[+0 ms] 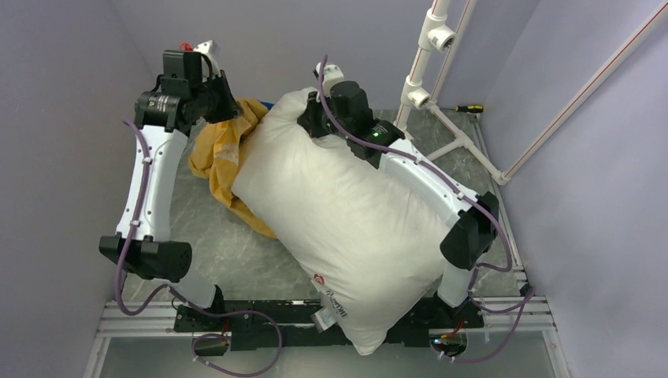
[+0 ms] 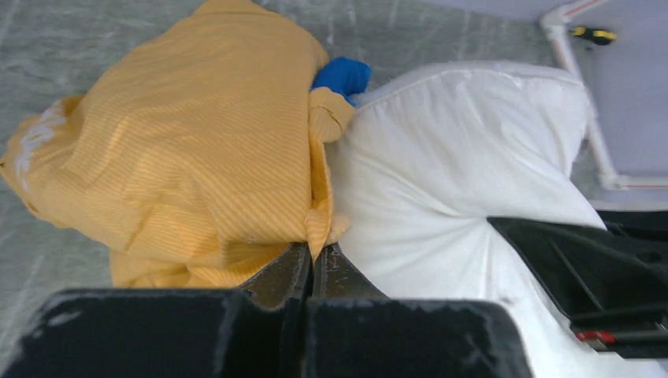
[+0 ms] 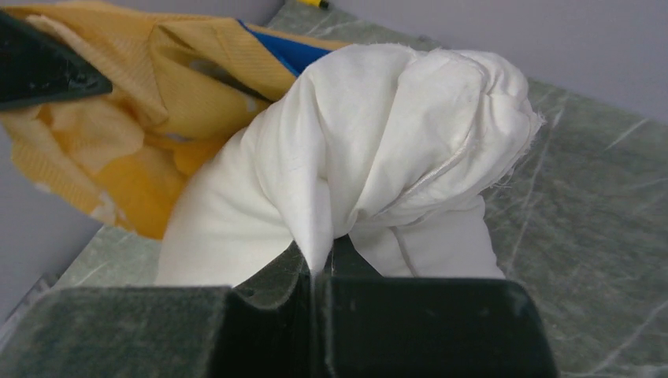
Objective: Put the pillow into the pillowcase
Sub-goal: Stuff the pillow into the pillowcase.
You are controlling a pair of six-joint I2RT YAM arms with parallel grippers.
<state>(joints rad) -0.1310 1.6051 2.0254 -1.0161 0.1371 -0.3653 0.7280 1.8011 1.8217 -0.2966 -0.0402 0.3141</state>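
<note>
The plump white pillow lies diagonally across the table, its red logo and tags at the near end. Its far end butts against the crumpled pillowcase, which shows its orange-yellow striped side. In the left wrist view my left gripper is shut on a fold of the pillowcase edge, right beside the pillow; a bit of blue lining peeks out. My right gripper is shut on a pinch of the pillow cloth at its bunched far corner, with the pillowcase just to the left.
A white pipe frame stands at the back right with a screwdriver on the table beside it. Purple walls close in on both sides. An aluminium rail runs along the near edge under the arm bases.
</note>
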